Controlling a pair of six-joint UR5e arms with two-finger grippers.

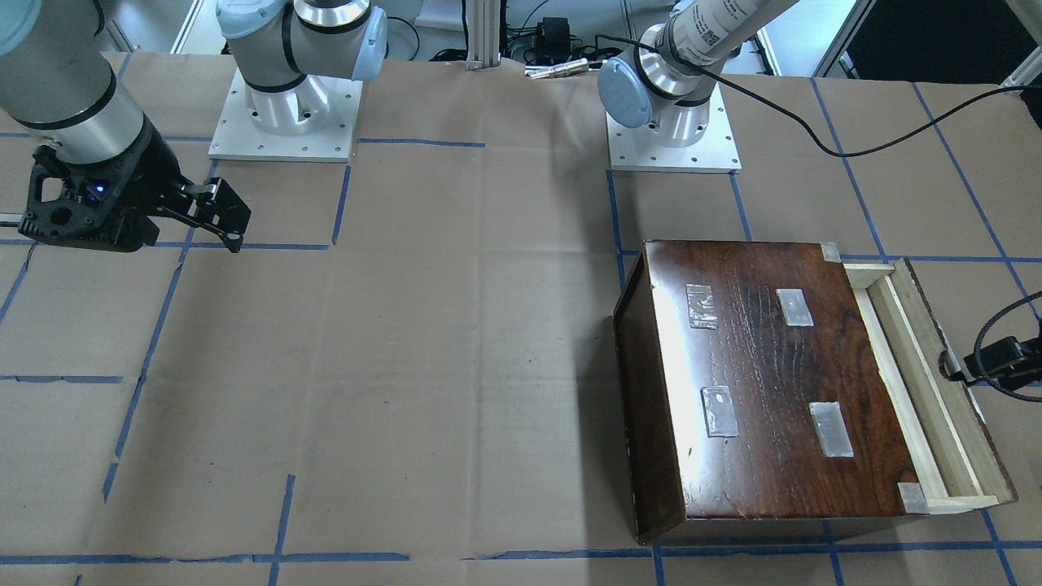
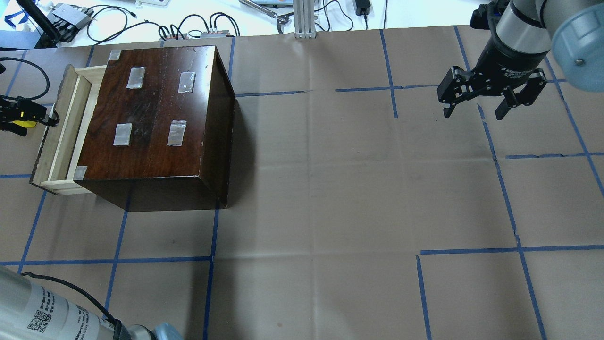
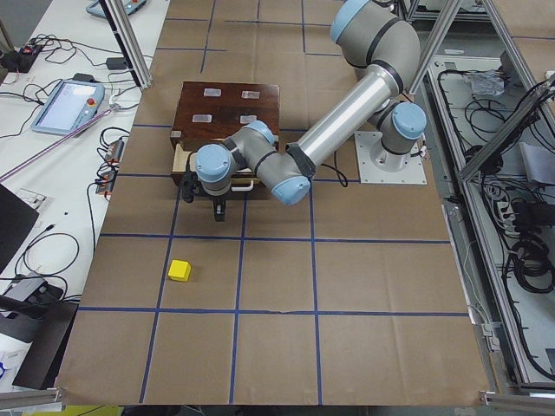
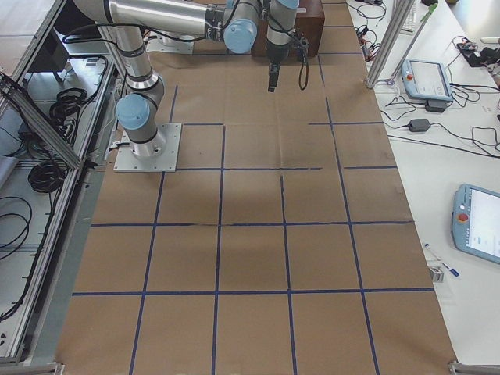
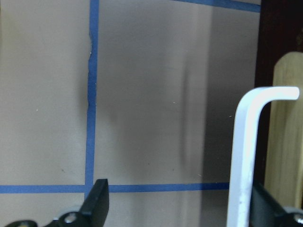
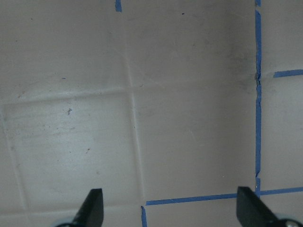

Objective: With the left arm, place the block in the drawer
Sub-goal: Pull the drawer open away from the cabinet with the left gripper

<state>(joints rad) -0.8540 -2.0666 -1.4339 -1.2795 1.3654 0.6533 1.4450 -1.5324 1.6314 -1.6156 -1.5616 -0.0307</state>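
The yellow block [image 3: 179,270] lies on the brown paper, well out from the drawer front and apart from both grippers; it shows in the exterior left view and, partly, in the top view. The pale wood drawer [image 1: 920,382] [image 2: 61,127] is pulled a little way out of the dark-brown box [image 2: 155,118]. My left gripper [image 2: 28,115] [image 1: 989,362] hovers at the drawer's front board. In the left wrist view it [image 5: 180,208] is open, with the drawer's white handle [image 5: 246,156] between the fingers, close to one of them. My right gripper [image 2: 476,111] [image 6: 173,213] is open and empty over bare paper.
Blue tape lines [image 2: 505,198] grid the brown paper. The two arm base plates [image 1: 285,122] [image 1: 674,130] stand at the robot's side of the table. Cables and devices [image 2: 198,30] lie beyond the far edge. A black cable [image 1: 855,146] trails from the left arm.
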